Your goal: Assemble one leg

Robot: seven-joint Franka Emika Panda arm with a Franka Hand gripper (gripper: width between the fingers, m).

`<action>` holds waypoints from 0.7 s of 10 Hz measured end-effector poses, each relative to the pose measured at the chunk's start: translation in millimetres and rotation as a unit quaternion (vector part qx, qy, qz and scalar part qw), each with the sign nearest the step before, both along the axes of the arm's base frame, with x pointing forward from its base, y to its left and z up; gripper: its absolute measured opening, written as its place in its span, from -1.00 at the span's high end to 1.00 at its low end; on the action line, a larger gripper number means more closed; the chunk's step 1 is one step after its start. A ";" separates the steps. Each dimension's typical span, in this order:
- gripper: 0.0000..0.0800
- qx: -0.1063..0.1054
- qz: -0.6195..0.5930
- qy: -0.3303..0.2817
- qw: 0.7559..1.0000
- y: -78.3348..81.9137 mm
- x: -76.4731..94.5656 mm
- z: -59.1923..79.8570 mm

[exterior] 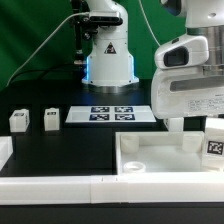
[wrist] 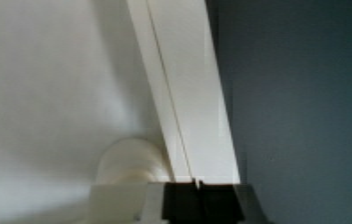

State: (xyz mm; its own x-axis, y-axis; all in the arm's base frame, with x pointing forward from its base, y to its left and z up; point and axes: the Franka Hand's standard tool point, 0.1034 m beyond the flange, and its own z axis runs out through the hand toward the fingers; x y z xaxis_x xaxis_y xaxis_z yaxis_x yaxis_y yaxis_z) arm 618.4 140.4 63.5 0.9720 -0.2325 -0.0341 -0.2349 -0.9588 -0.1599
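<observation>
smooth white raised-rim tray (exterior: 165, 162) under the tool (exterior: 176, 127), gripper shut and empty; blocky tagged leg (exterior: 213, 142) beside.

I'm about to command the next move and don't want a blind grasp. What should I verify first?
1. Gripper open or shut: shut.
2. Gripper holding a leg: no.
3. Gripper close to the rim of the tray-like piece: ok.
4. Far leg and second leg, at the exterior view's left, upright and apart: ok.
5. Third leg fully in view: not ok, cut off at the exterior view's right edge.
6. Marker board uncovered: ok.
</observation>
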 end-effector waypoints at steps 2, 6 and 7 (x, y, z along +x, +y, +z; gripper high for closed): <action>0.99 0.000 0.000 0.000 1.000 0.0 0.0 0.0; 0.32 -0.003 -0.003 0.002 1.000 -10.9 -0.3 0.2; -0.02 -0.005 -0.004 0.008 1.000 -15.3 0.5 0.4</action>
